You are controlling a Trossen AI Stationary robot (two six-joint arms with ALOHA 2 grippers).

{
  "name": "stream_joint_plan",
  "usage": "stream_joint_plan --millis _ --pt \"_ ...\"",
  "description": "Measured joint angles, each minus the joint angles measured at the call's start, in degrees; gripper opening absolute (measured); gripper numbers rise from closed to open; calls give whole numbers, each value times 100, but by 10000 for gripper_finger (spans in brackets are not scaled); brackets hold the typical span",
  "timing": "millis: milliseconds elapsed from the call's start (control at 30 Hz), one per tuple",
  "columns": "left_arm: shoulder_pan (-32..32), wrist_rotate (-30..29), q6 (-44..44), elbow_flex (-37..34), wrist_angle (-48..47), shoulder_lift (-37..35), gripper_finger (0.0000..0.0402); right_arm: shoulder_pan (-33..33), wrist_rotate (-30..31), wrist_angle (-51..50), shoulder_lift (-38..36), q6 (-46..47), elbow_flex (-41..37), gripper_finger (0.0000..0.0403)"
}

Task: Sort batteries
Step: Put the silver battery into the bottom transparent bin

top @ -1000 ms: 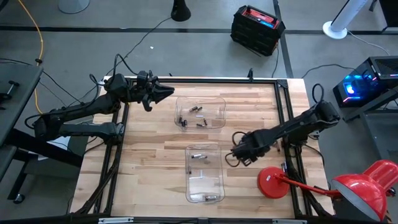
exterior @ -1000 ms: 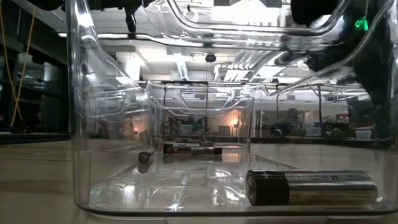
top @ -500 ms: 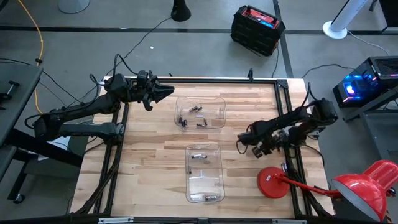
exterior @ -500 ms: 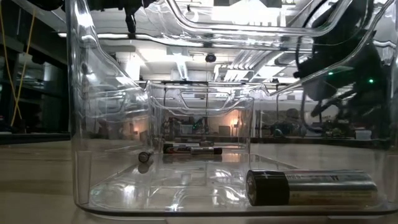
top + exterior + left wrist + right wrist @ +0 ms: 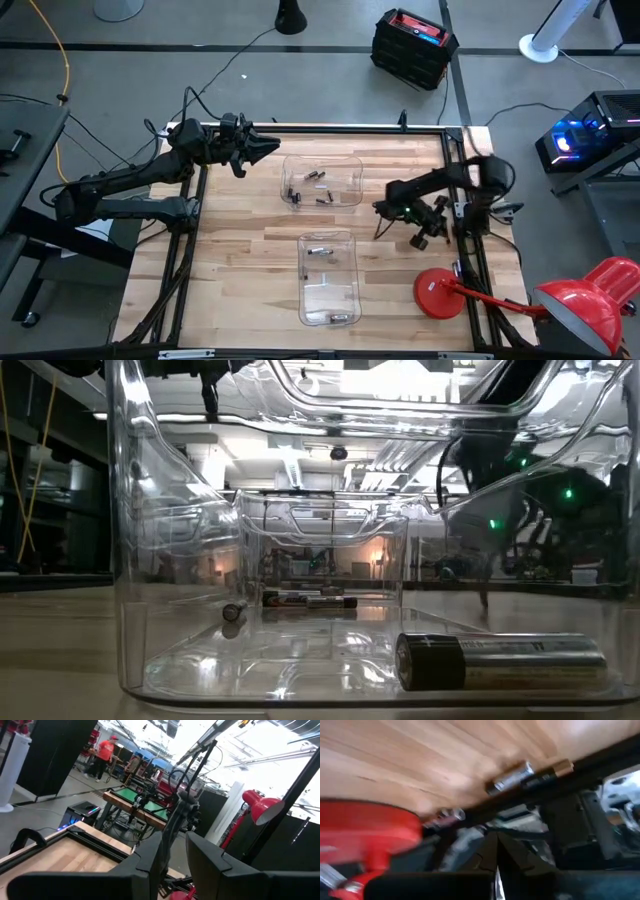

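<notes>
1. Batteries (image 5: 312,187) are already in both clear bins: several small cells lie in the far bin (image 5: 352,165) toward the counter's (image 5: 240,260) far edge, mostly in its left half with a few near its middle.
2. The near bin (image 5: 352,300), toward the counter's near edge, holds fewer: at least two cells toward its far end and one (image 5: 340,318) at its near end. In the low view that near cell (image 5: 503,661) is a large one, lying on its side on the bin floor against the near wall.
3. Sorting by size seems well along, judged from how the cells lie, though whether each sits in its proper bin is too small to tell.
4. Work is left: the right wrist view shows at least two loose cells, one (image 5: 510,776) lying on bare wood by the dark frame at the counter's right edge and another (image 5: 451,814) close to the red lamp base (image 5: 365,832). In the high view they are too small to pick out.
5. The right claw (image 5: 382,222) hangs over open wood between the far bin and the right edge, fingers pressed together with nothing seen between them.
6. The left claw (image 5: 268,148) waits at the far left corner, beside the far bin; its fingers (image 5: 207,862) stand slightly apart with no cell seen between them.
7. My guess is the remaining cells by the right edge fall to the right arm.
</notes>
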Motion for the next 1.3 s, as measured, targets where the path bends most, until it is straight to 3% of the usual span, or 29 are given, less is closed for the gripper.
stream_joint_plan --millis 333,633,1000,1300 --pt "0 -2 0 0 -7 0 78 -101 426 455 1137 -592 -126 0" --pt "0 -3 -2 0 -7 0 78 -101 647 579 1179 -709 -505 0" --pt "-2 -3 -135 0 -7 0 78 -59 927 1087 708 -263 -793 0" --pt "0 -2 -452 0 1 0 78 -14 1295 1792 -411 -101 -785 0"
